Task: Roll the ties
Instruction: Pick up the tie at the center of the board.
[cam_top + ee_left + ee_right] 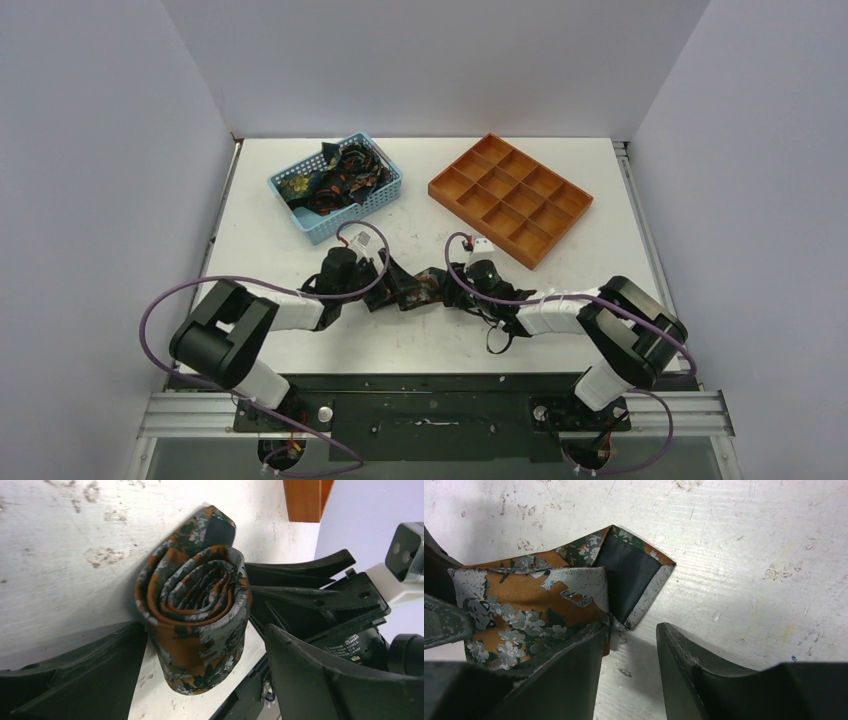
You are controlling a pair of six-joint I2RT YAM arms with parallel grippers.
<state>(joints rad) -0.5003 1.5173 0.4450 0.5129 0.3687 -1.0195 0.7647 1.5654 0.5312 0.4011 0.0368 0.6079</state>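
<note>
Scuffed table [258, 250]: left end effector [205, 630] wide around tie [194, 592]; right end effector [630, 630] seemingly narrow.

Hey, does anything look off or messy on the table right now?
The rolled tie is not tidy: its pointed end sticks out loose, showing its black lining, and its turns look squashed rather than round. The other ties lie jumbled in the basket. Nothing looks damaged.

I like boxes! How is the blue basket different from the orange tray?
The blue basket has mesh walls and is piled with ties; the orange tray has solid walls and nothing inside. The basket is one open space; the tray is split into many little compartments. Both sit at the far end of the table.
</note>
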